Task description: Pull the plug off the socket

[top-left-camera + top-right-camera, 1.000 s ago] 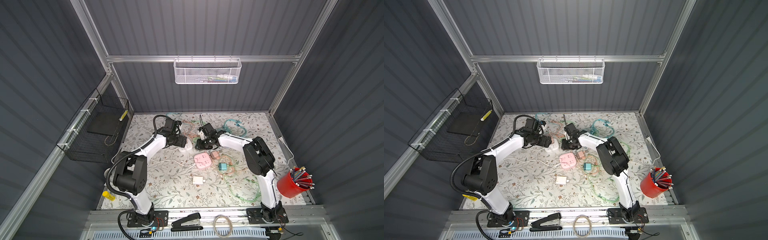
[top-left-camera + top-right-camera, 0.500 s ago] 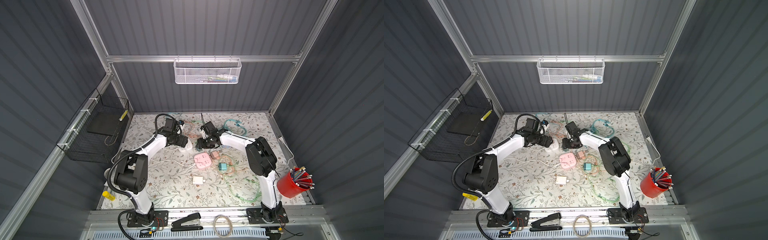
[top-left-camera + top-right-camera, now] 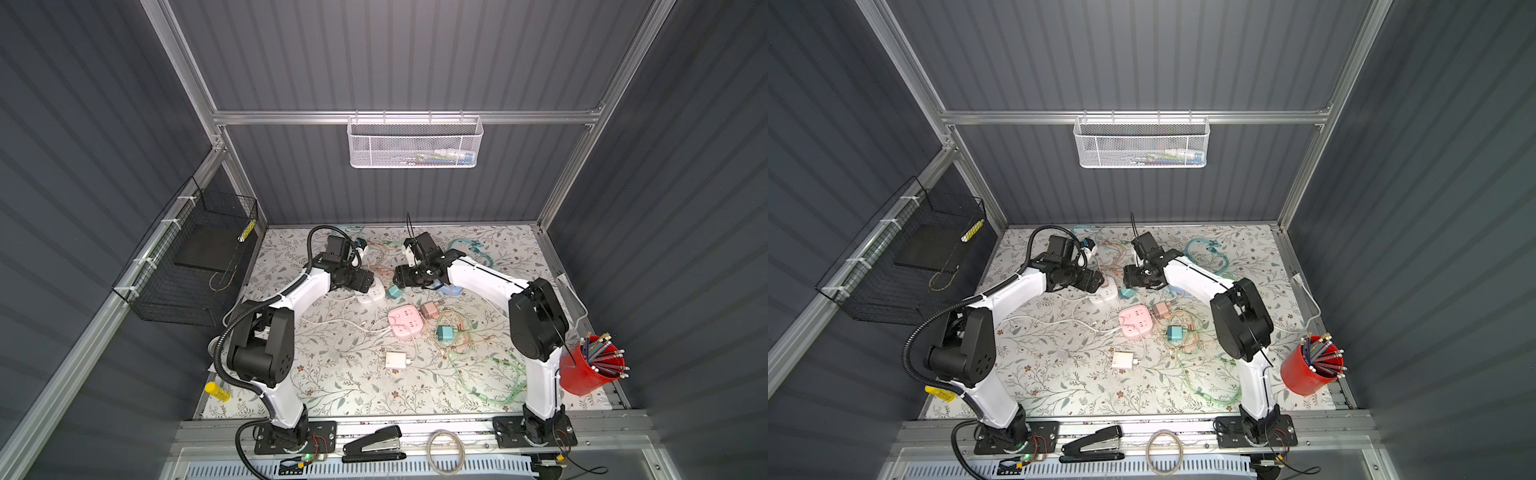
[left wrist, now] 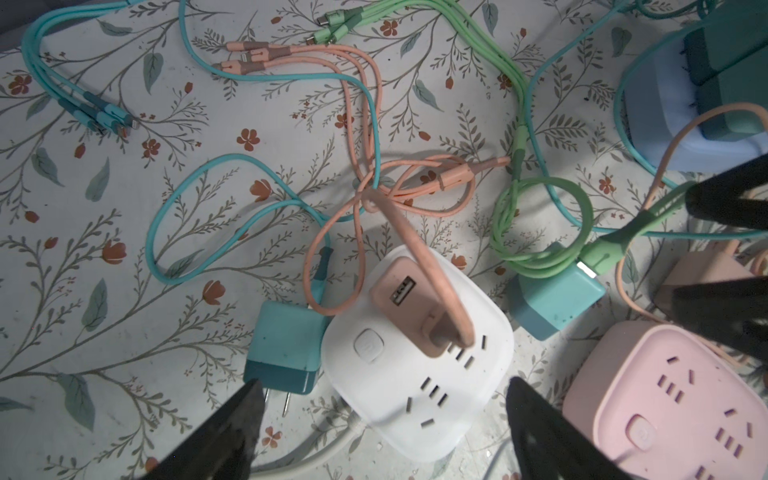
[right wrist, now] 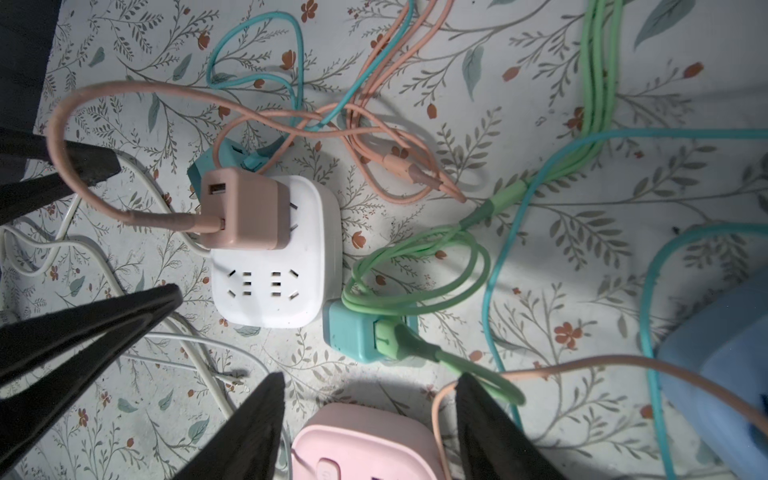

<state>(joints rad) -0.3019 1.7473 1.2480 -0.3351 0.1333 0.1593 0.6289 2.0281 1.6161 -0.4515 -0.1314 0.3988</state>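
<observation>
Left wrist: my left gripper [image 4: 382, 384] spread over white socket [image 4: 419, 411], pink plug [image 4: 390, 320] seated, teal adapter [image 4: 286, 345] just beside; right gripper [image 5: 372, 376] parted, empty. Red cup [image 3: 579, 374] holds pencils [image 3: 602, 353].

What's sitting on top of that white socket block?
A pink plug is pushed into the white socket block, with a pink cable looping from it. Its prongs are hidden inside; the other outlets show empty.

Both top views sit high above the worktop's [image 3: 332, 365] front edge, looking steeply down, far off, whole worktop framed. Both wrist views hang close over its back half, facing down, sharing the white socket [image 4: 386, 407] and pink plug [image 4: 409, 303].
</observation>
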